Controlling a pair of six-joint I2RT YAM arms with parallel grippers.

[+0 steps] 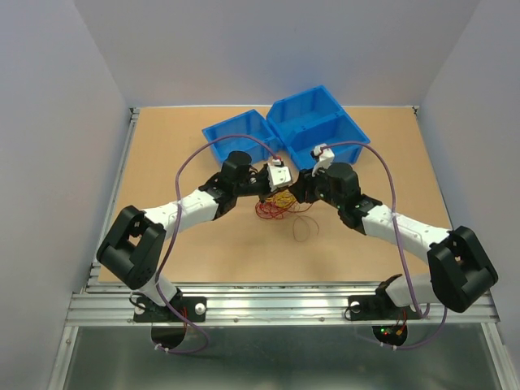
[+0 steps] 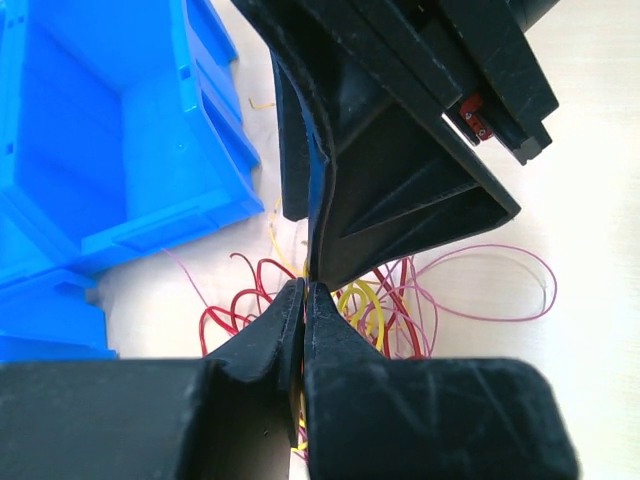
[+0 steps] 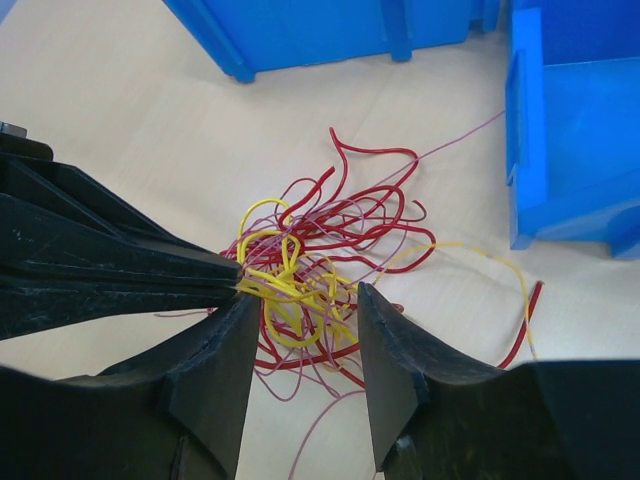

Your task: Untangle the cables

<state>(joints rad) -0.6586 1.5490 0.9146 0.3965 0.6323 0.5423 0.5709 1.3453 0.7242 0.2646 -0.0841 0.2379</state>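
Observation:
The cables (image 1: pixel 280 207) lie in one red, dark red and yellow tangle on the table between both arms. My left gripper (image 1: pixel 272 195) is shut, and its tips (image 2: pixel 305 290) pinch yellow strands at the tangle's edge. In the right wrist view its closed fingers (image 3: pixel 150 280) come in from the left and hold the yellow strands (image 3: pixel 290 285). My right gripper (image 3: pixel 303 305) is open, its jaws standing on either side of the yellow knot just above the red loops (image 3: pixel 340 215). One right finger (image 2: pixel 380 200) hangs over the left gripper's tips.
Two blue bins (image 1: pixel 236 134) (image 1: pixel 321 122) stand just behind the tangle. Their walls (image 3: pixel 520 130) are close to the cables' far side. A thin pinkish loop (image 1: pixel 305 227) trails toward the near side, and one red end (image 3: pixel 525 320) lies apart at the right.

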